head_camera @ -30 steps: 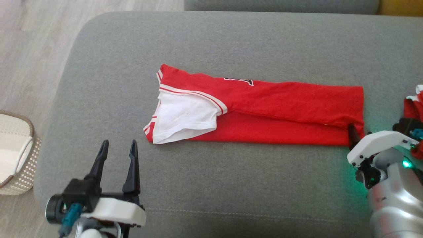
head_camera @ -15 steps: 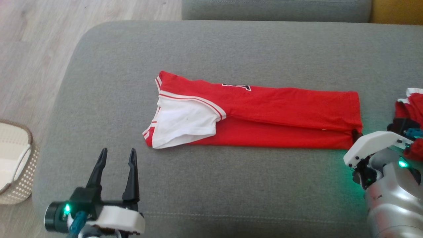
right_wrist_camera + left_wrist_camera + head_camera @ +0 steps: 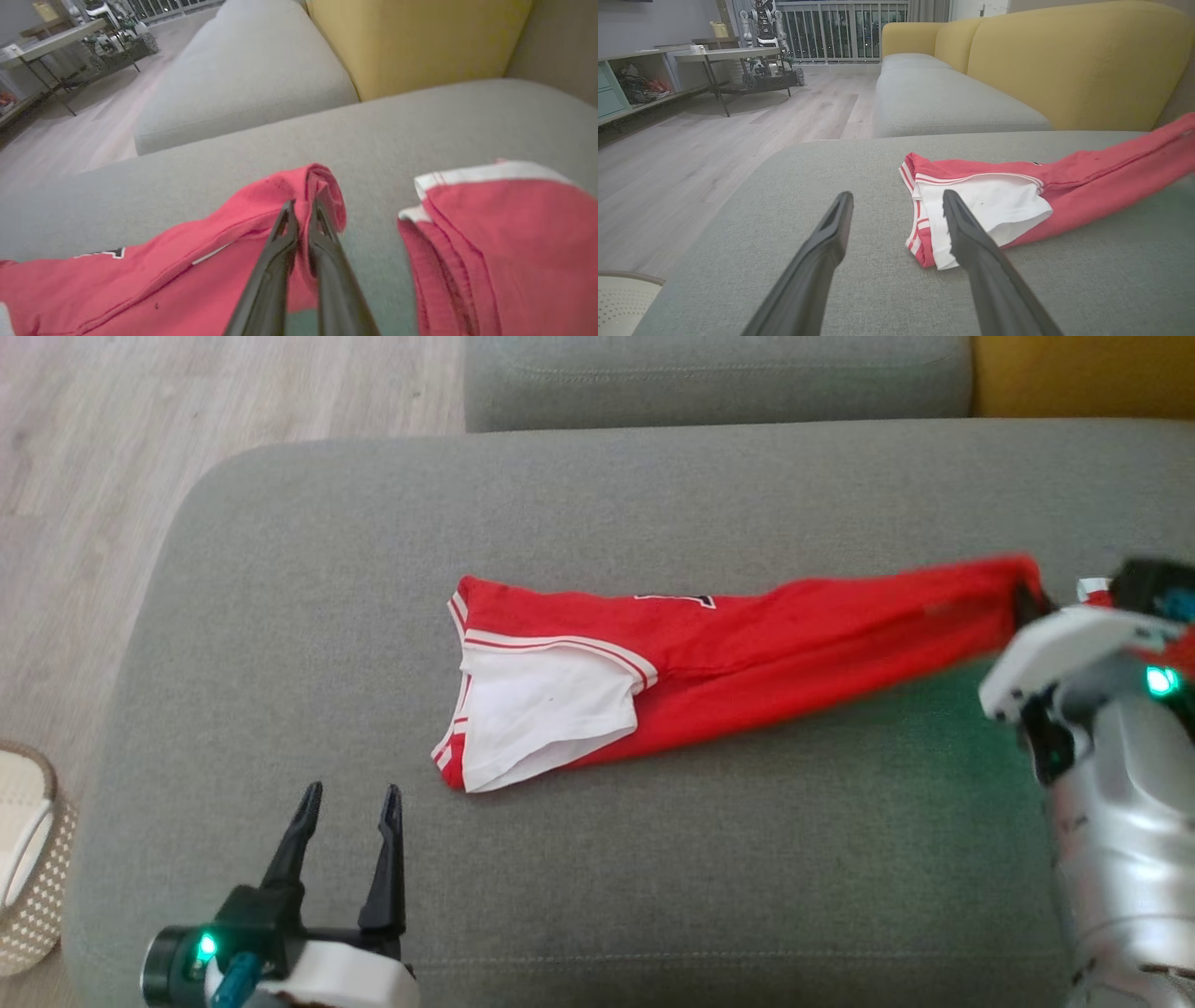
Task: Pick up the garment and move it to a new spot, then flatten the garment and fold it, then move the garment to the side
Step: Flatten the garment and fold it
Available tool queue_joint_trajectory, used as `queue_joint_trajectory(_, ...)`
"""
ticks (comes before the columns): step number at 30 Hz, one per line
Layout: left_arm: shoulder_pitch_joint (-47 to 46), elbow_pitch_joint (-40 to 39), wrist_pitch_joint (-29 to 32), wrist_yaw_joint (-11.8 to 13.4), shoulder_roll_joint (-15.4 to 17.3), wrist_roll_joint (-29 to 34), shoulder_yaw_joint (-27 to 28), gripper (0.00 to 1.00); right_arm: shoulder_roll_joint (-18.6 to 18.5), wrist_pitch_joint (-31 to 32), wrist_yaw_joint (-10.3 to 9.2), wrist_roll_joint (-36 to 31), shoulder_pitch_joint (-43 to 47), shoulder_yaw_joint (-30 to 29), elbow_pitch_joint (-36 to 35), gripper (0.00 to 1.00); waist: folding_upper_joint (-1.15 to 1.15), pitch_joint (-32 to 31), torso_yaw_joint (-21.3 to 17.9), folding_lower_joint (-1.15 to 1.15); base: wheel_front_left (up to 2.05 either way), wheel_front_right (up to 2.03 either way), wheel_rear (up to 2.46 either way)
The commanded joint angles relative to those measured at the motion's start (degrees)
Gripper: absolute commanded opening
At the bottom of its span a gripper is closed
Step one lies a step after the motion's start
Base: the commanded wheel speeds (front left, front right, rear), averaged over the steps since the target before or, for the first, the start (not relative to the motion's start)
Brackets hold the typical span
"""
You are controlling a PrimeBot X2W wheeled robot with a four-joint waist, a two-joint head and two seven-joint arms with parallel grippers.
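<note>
Surface: grey sofa (image 3: 653, 877) seat, wood floor at far left.
Garment: red garment (image 3: 747, 644) mid-seat, in a long lengthwise-folded strip; white sleeve end lies left, right end is raised off the seat.
Right gripper (image 3: 301, 210): clenched on the strip's right end.
Left gripper (image 3: 352, 793): spread, empty, near the sleeve end.
Done: flattening and the lengthwise fold, apparently.
Left: probably a crosswise fold, then moving it aside.

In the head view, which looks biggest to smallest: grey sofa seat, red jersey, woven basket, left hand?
Largest: grey sofa seat.
Then red jersey.
Then the left hand; the woven basket looks smallest, cut by the frame edge.
</note>
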Motion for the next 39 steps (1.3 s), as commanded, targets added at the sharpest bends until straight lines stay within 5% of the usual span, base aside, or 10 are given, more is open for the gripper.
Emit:
queue_joint_trajectory(1, -1.18, -1.50, -0.69, -0.23, -0.28, 0.48, 2.15, 1.00, 0.50, -0.67, -0.02, 0.96, -3.19, 2.92, -2.76, 0.00, 0.00, -0.45, -0.23, 0.00, 0.00, 0.00, 0.00)
queue_joint_trajectory(21, -1.78, 0.75, -0.69, -3.59, -1.94, 1.80, 2.22, 1.00, 1.85, 8.20, -0.02, 24.22, 0.29, 37.57, -18.94, 0.00, 0.00, -1.16, 7.85, 0.00, 0.00, 0.00, 0.00)
queue_joint_trajectory(39, -3.84, 2.19, -0.69, -5.40, -3.48, 2.50, 2.17, 1.00, 1.86, 4.51, -0.02, 41.79, -2.44, 55.12, -11.50, 0.00, 0.00, 0.76, 15.11, 0.00, 0.00, 0.00, 0.00)
